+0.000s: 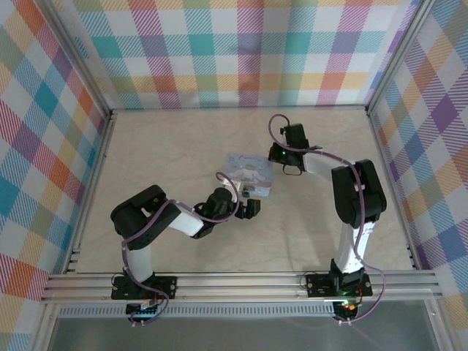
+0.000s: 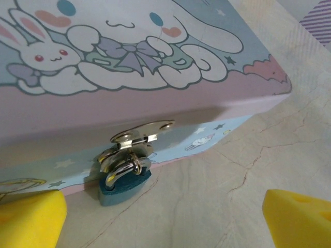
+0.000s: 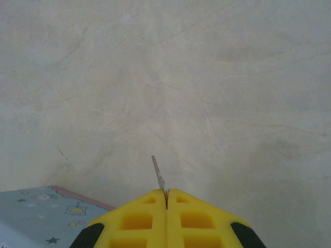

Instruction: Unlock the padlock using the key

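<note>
Left hand (image 2: 165,222) gapes wide open and right hand (image 3: 166,200) is pinched tight, both over the marbled surface (image 3: 217,77) beside the pale-blue cartoon tin (image 2: 155,103). On the tin's front, a silver hasp (image 2: 142,133) carries the small blue padlock (image 2: 124,185), facing the left hand. The right hand pinches the thin key (image 3: 158,174).

Pastel plaid walls (image 1: 241,51), pale marbled tabletop (image 1: 168,146), aluminium frame rails (image 1: 241,279)

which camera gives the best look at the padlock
Left wrist: the padlock hangs close up from the tin's silver hasp, shackle and teal body clear. Top external gives just a dark speck at the tin's near edge; right wrist catches a tin corner and table.
</note>
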